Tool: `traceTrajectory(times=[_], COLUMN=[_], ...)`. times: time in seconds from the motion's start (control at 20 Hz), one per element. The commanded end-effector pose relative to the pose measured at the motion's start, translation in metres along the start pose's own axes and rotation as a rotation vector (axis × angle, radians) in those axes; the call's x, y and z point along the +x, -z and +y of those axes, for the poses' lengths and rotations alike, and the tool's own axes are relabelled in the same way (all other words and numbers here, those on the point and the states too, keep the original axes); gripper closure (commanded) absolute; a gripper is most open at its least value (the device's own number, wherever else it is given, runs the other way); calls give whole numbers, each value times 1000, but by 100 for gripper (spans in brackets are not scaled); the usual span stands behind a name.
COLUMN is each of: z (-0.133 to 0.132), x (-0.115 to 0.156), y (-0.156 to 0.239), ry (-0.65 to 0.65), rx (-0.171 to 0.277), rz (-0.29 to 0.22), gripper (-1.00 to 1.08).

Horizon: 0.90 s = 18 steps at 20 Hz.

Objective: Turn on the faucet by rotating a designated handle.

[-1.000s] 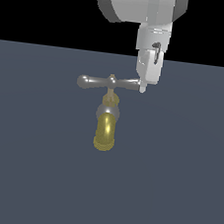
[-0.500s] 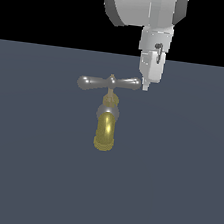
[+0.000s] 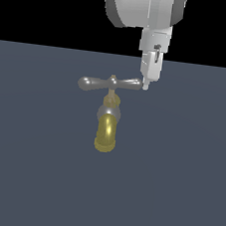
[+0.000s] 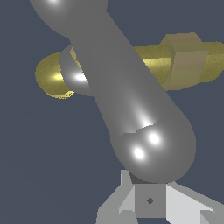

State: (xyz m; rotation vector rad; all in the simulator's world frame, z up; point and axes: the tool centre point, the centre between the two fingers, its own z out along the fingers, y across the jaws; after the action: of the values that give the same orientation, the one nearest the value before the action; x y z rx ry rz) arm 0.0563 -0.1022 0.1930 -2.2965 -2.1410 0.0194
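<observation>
Since the earlier frames we see hardly any change in the arm or the handle: the end on the exterior view's right, as before, sits a little higher than the other, so the crossbar is tilted.

The largest thing before us is the dark grey floor (image 3: 176, 183), bare around the tap. Above it the white arm (image 3: 145, 8) comes down from the top edge, and its gripper (image 3: 146, 85) hangs with its tip touching the crossbar's end on the exterior view's right. We cannot tell whether the fingers are spread or pressed together: the exterior view shows them edge-on as one piece, and in the wrist view the rounded end of the crossbar hides most of them.

The faucet (image 3: 107, 127) stands near the middle of the floor, its brass spout (image 3: 106, 133) curving toward the camera below the crossbar.
</observation>
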Motion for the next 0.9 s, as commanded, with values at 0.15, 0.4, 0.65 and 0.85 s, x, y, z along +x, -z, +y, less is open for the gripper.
traceTrajectory(times=[0.15, 0.4, 0.65, 0.85], z=[19, 33, 46, 46], x=[33, 44, 55, 25], y=[1, 2, 2, 1], ry=[31, 33, 35, -7], rx=[-6, -8, -9, -3], rz=[7, 8, 8, -8], gripper=[108, 108, 108, 108])
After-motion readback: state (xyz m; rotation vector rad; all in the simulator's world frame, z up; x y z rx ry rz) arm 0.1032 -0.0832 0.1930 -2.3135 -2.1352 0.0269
